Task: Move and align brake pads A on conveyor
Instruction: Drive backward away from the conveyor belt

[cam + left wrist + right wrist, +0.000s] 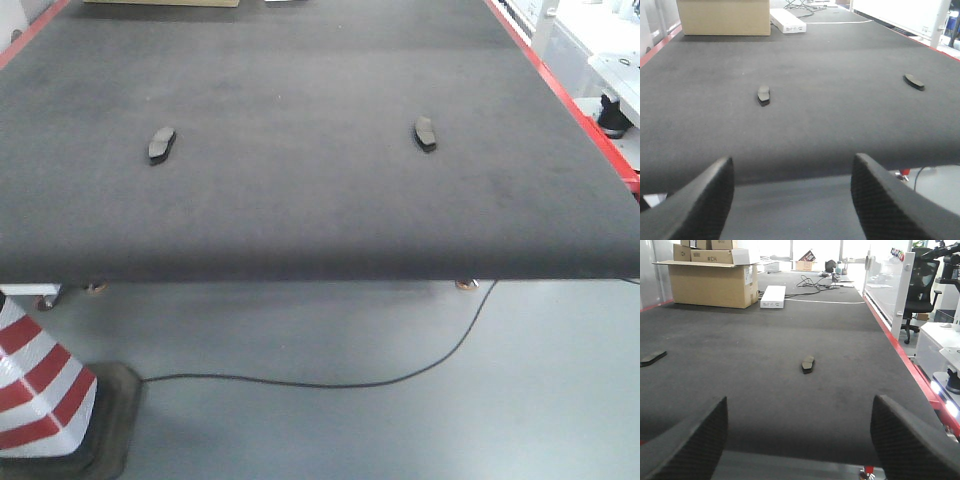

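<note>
Exterior front-facing view: left brake pad (161,144) and right brake pad (425,133) lie well apart on the conveyor (300,220). Smaller boxes top the far cardboard box (710,287). My left fingers (700,205) and right fingers (690,440) spread wide, holding nothing.

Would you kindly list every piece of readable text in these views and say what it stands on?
"#H3": on the small cardboard box on top of the large cardboard box.
The label on the large box's side: too small to read.
Print on the white device: blurred.
The conveyor and brake pads: no text.
</note>
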Robot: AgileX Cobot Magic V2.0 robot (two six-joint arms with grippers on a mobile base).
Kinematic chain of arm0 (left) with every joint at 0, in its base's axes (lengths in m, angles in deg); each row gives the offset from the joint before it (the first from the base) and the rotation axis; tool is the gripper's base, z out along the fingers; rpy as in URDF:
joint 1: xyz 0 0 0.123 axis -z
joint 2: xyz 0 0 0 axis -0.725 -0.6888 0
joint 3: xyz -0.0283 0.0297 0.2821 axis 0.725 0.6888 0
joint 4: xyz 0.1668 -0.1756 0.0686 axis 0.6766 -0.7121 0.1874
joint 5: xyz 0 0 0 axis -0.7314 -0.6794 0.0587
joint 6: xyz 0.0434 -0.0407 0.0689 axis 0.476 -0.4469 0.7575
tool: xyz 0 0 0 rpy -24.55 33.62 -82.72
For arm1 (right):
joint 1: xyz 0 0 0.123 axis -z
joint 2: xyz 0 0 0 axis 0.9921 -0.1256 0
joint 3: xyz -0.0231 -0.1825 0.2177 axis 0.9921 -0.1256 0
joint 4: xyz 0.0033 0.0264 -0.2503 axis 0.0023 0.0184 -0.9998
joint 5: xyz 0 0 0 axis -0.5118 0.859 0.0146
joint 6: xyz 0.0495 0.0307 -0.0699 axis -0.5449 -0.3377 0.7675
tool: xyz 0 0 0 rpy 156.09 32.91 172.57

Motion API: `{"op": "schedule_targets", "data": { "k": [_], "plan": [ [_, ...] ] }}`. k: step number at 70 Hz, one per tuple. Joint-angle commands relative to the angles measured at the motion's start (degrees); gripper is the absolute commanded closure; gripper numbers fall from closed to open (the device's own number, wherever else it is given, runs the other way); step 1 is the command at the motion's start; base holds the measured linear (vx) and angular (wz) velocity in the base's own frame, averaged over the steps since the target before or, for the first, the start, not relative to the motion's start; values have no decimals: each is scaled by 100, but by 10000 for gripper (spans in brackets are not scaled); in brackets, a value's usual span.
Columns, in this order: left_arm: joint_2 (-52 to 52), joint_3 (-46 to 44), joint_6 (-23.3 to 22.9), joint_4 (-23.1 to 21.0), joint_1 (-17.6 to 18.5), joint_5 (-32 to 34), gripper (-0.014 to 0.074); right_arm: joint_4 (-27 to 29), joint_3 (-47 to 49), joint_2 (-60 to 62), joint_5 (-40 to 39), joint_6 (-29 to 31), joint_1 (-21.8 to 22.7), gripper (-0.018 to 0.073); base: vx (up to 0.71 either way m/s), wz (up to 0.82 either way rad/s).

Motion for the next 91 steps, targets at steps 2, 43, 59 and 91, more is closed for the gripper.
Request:
{"op": "schedule_targets", "data": {
  "k": [2,43,59,91],
  "plan": [
    [-52,-127,-2,17,19,350,126,-5,166,-50,-409,56,38,0,-31,-1],
    [-52,-127,-2,17,14,350,126,-5,166,-50,-409,56,38,0,-20,-22],
    [-52,-127,-2,17,14,350,126,-5,166,-50,-408,56,38,0,-11,-88],
    [-52,-127,-2,17,14,350,126,-5,166,-50,-408,56,38,0,-12,-89]
  ]
}}
